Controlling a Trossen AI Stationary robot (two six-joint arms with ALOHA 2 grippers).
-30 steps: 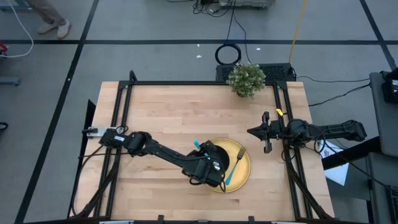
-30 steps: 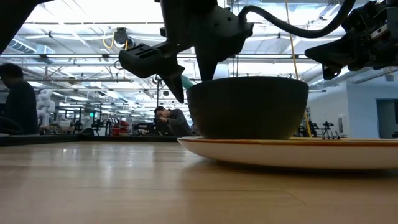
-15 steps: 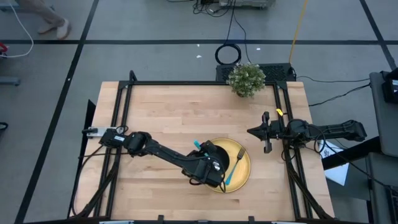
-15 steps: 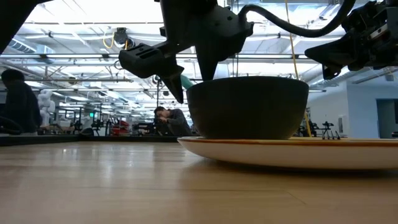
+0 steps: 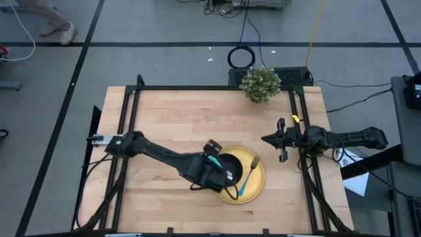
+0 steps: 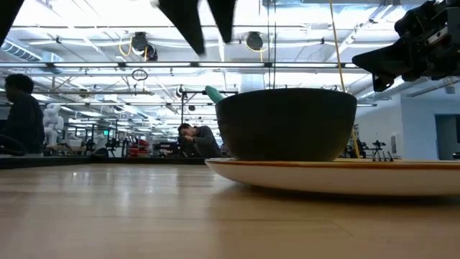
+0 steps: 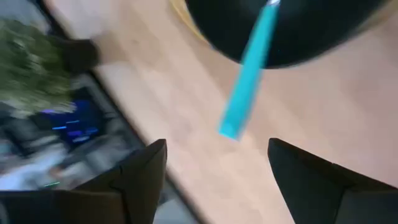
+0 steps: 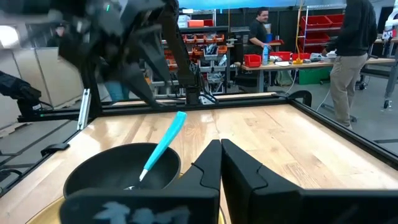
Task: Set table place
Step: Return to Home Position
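Yellow plate (image 5: 258,179) sits on the table (image 5: 177,112), right of centre and toward the near edge. The black bowl (image 6: 286,122) is on it, the spoon (image 8: 163,146) stands in the bowl with its turquoise handle leaning far-left over the rim, and the fork (image 5: 248,172) lies on the plate right of the bowl. Left gripper (image 7: 217,143) hangs over the bowl's left side, fingers spread wide and empty; right gripper (image 5: 266,139) is at the table's right edge, fingers pressed together on nothing.

No legible text on any of my feeds. I can't read anything on the table (image 5: 177,125), the yellow plate (image 5: 258,178) or the black bowl (image 6: 287,122). Any markings on the red bins (image 8: 318,22) in the room behind are too small to read.
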